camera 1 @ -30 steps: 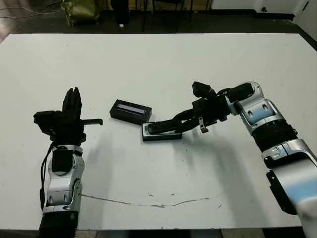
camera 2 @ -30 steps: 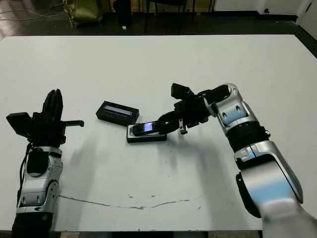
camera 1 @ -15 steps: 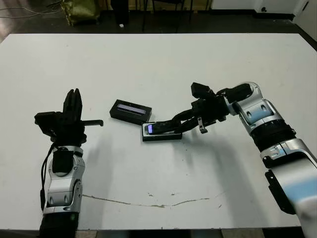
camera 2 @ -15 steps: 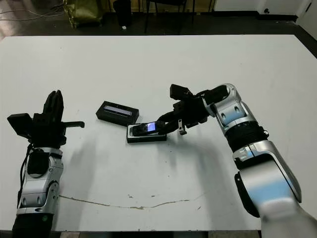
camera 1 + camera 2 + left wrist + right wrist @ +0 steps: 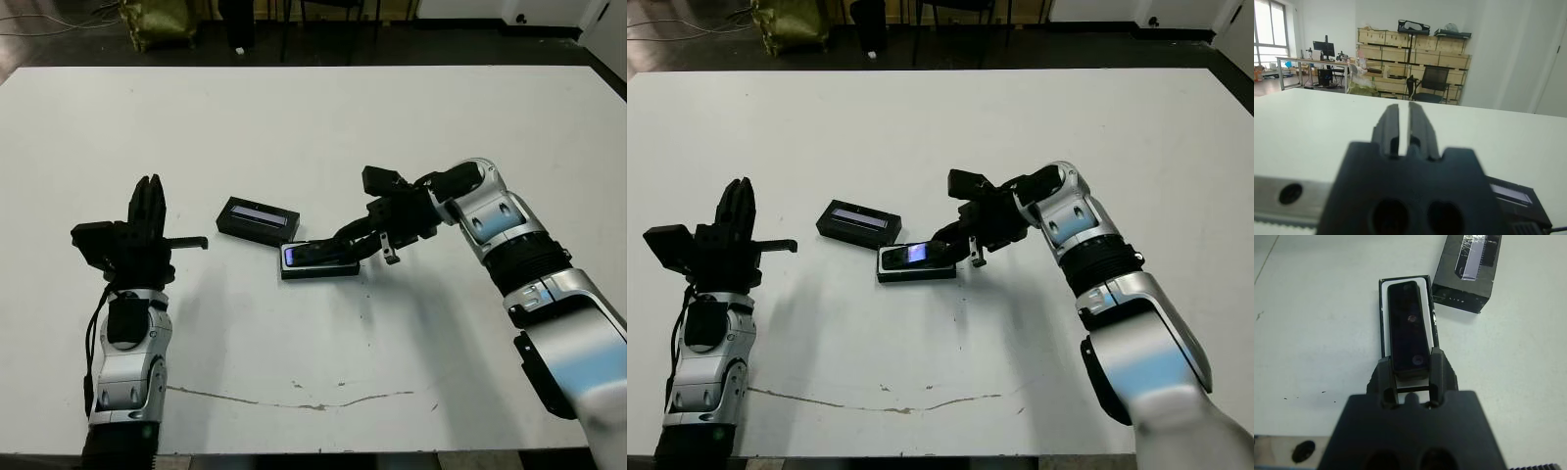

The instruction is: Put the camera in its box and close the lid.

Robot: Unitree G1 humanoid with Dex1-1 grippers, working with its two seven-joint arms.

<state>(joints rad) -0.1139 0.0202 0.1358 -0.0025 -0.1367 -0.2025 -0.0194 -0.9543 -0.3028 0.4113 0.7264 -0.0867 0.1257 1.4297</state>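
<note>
Right gripper [image 5: 1410, 368] was seen clamped on the near end of the camera [image 5: 1407, 328], one finger on each long side, with the camera held lengthwise over the white-lined box [image 5: 1384, 323] — its far end low in the tray, its held end apparently a little raised. In the head views the box [image 5: 318, 268] lay near the middle of the white table [image 5: 313, 127], and the lid [image 5: 257, 218] rested just beside it, one corner close to the box's far end, stripe upward.

The step in hand was judged to be the seating of the camera. It would be done well if the held end were lowered until the body lay flat on the lining, kept parallel to the tray walls, since the fit looked close. The fingers should be parted only once the camera was settled, and drawn back along the box's length so that the tray was not dragged — nothing was bracing it.

Left gripper [image 5: 1404, 128] was held about level, well apart, its fingers nearly together around nothing.
</note>
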